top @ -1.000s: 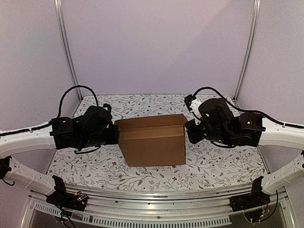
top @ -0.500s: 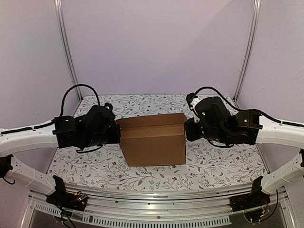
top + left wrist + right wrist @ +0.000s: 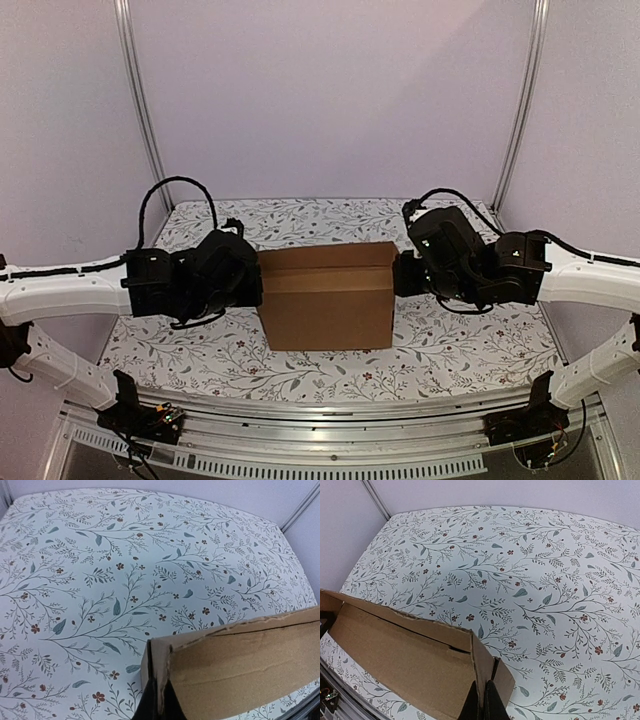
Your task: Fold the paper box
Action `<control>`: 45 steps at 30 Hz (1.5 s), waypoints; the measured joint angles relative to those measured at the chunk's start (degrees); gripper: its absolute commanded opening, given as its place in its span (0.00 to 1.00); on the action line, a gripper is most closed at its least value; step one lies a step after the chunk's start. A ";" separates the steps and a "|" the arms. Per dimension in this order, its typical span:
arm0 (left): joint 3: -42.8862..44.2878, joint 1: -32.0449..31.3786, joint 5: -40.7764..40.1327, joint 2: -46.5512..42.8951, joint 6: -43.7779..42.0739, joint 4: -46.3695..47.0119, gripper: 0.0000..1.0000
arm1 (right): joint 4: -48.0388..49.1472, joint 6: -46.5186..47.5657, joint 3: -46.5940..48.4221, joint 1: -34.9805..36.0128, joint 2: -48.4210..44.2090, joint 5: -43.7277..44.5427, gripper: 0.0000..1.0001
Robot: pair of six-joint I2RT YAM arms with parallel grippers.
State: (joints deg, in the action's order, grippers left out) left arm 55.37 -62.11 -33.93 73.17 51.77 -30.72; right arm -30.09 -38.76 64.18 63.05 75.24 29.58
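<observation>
The paper box [image 3: 325,297], plain brown cardboard, stands in the middle of the floral table with its front panel upright and its top open. My left gripper [image 3: 255,285] is shut on the box's left end wall, and in the left wrist view its dark fingers [image 3: 149,707] pinch that cardboard edge [image 3: 160,670] from both sides. At the other end my right gripper [image 3: 397,272] is shut on the right end wall; its fingertips [image 3: 492,705] clamp the thin wall [image 3: 481,665] there. The box's long panel [image 3: 400,665] runs off to the left in the right wrist view.
The floral tablecloth [image 3: 440,350] covers the table around the box. Metal frame posts [image 3: 520,110] and lilac walls close in the back and sides. An aluminium rail [image 3: 320,435] runs along the near edge, with both arm bases mounted on it.
Both arms have shifted slightly to the right with the box held between them; the left wrist has moved in closer. The grips stay the same.
</observation>
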 measured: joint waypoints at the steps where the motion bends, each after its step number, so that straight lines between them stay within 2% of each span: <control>1: 0.07 -0.31 -0.57 0.37 0.22 0.07 0.00 | -0.33 -0.61 0.00 0.00 0.00 0.11 0.00; 10: 0.17 -2.21 -3.89 2.32 1.03 1.97 0.00 | -2.25 -6.05 0.00 0.79 0.00 2.36 0.00; 24: -0.04 -3.17 -4.31 2.60 1.44 3.56 0.00 | -1.92 -10.38 -2.03 5.25 1.66 12.96 0.00; 37: 0.07 -3.69 -3.98 3.19 1.46 4.87 0.00 | 5.95 -13.29 -8.48 7.02 1.64 19.74 0.00; 45: 0.92 -3.69 -4.24 4.00 1.49 4.24 0.00 | 9.38 -12.79 -10.86 7.15 0.72 20.68 0.00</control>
State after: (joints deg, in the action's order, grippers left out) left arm 56.29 -65.80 -38.17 77.17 53.25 -26.48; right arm -20.71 -51.55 53.32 70.19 75.96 50.26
